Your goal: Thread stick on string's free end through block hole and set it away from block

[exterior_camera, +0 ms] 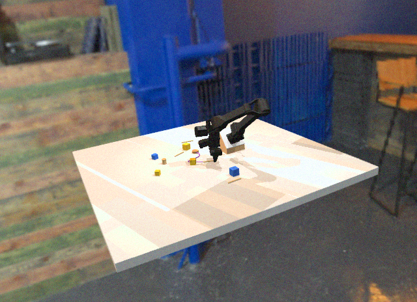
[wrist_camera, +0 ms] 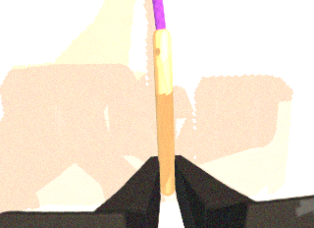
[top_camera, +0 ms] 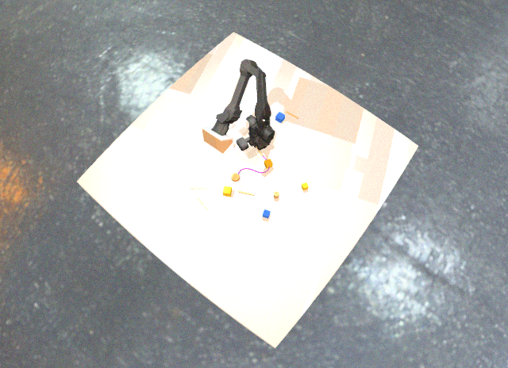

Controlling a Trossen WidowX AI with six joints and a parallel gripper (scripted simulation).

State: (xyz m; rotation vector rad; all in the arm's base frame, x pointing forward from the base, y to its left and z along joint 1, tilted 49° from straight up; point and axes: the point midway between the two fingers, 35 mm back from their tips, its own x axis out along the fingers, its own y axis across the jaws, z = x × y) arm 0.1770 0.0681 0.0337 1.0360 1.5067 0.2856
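The wooden block (top_camera: 268, 163) (exterior_camera: 192, 161) stands on the table, small and orange-yellow. The round button (top_camera: 235, 177) (exterior_camera: 195, 151) lies a little way from it. The purple string (top_camera: 251, 169) (wrist_camera: 158, 12) curves from the button to one side of the block and shows again on the other side, so it appears to run through the hole. My gripper (exterior_camera: 215, 160) (wrist_camera: 166, 163) is shut on the far end of the thin stick (top_camera: 259, 152) (exterior_camera: 207, 161) (wrist_camera: 164, 115), low over the table. The stick's other end joins the string and points toward the block. The hole itself is too small to see.
A blue cube (top_camera: 280, 116) (exterior_camera: 234, 171) and a loose stick (top_camera: 292, 115) (exterior_camera: 234, 179) lie beside the arm. Beyond the button and block are yellow cubes (top_camera: 227, 191) (top_camera: 305, 186), a small cylinder (top_camera: 275, 194) (exterior_camera: 163, 161), another blue cube (top_camera: 266, 213) (exterior_camera: 154, 156) and several loose sticks.
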